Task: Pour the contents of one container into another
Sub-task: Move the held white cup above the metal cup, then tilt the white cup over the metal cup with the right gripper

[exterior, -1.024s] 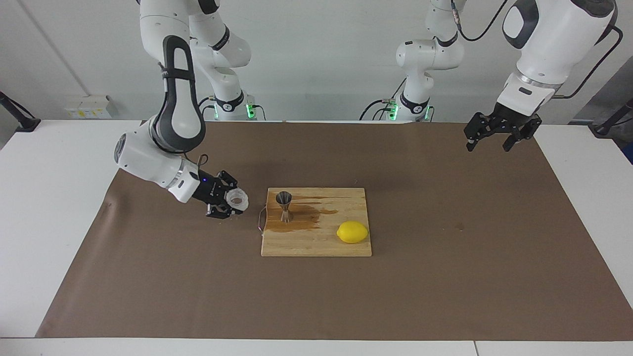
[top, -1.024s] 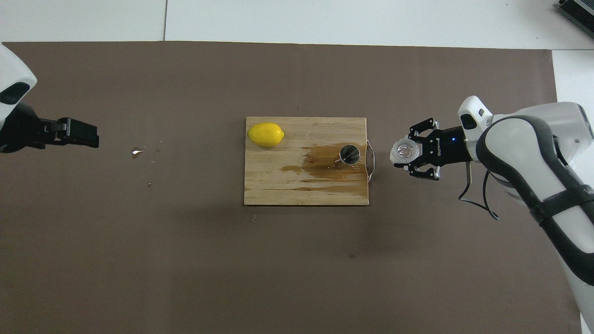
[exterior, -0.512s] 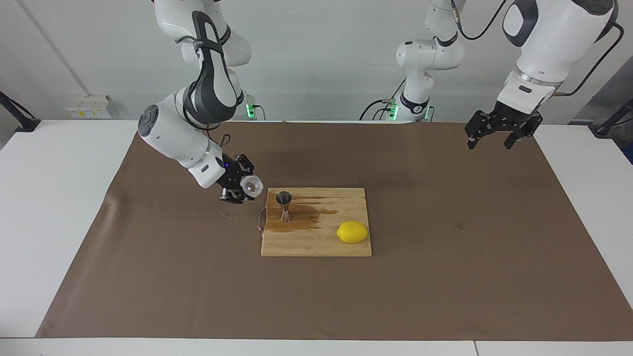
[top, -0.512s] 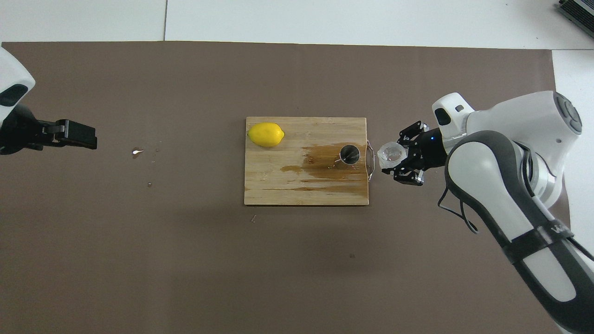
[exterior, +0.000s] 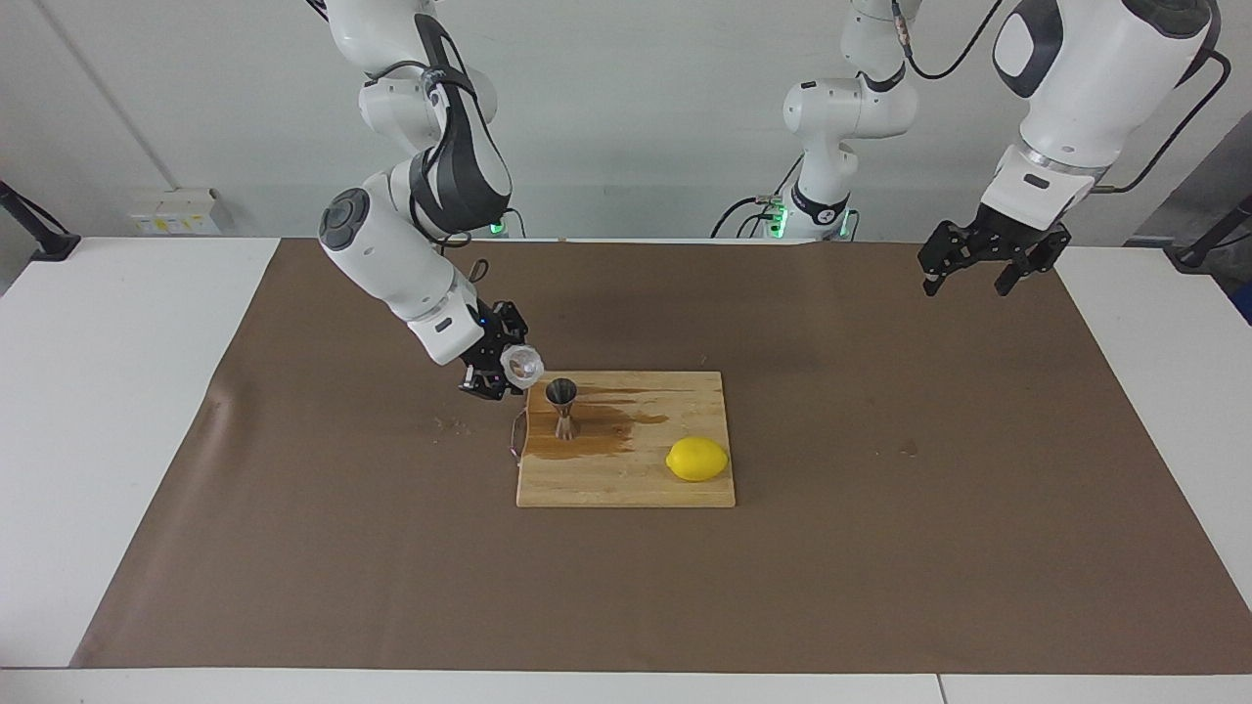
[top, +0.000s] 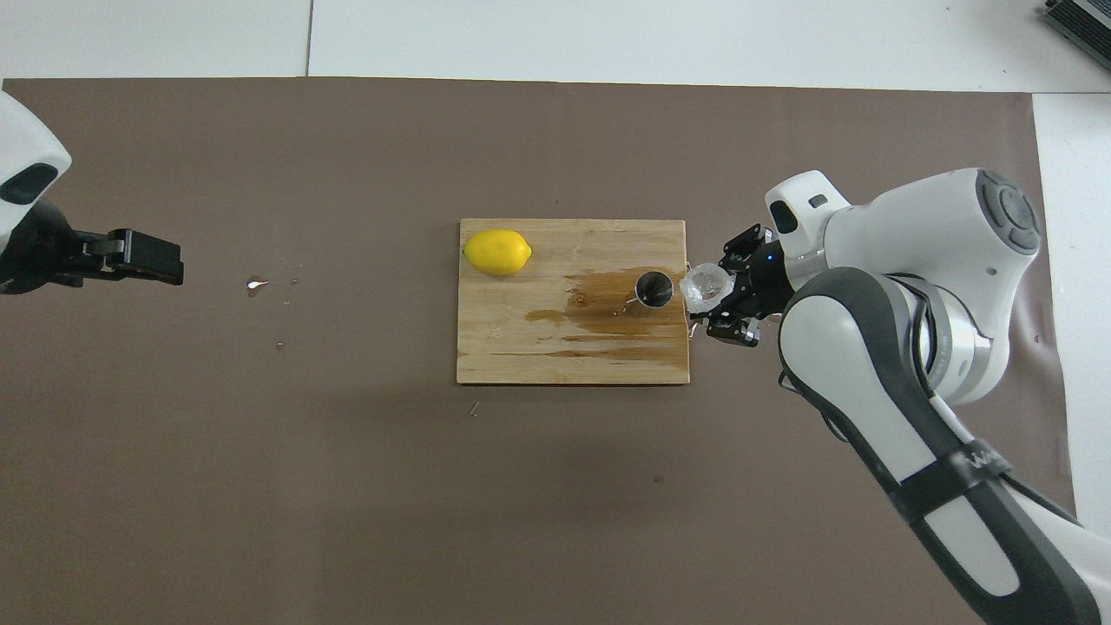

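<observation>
Facing view: the right gripper [exterior: 509, 370] is clenched on the small ridged plastic cup [exterior: 521, 365], held in the air beside the steel jigger [exterior: 561, 408]. The jigger stands upright on the wooden board [exterior: 626, 484], at the board's end toward the right arm. Judgement: bring the cup's lip over the jigger's narrow mouth, then tilt slowly. The board already carries a brown wet stain. A smooth yellow lemon [exterior: 697, 459] lies on the board. The left gripper [exterior: 986, 266] waits, released, over the mat.
</observation>
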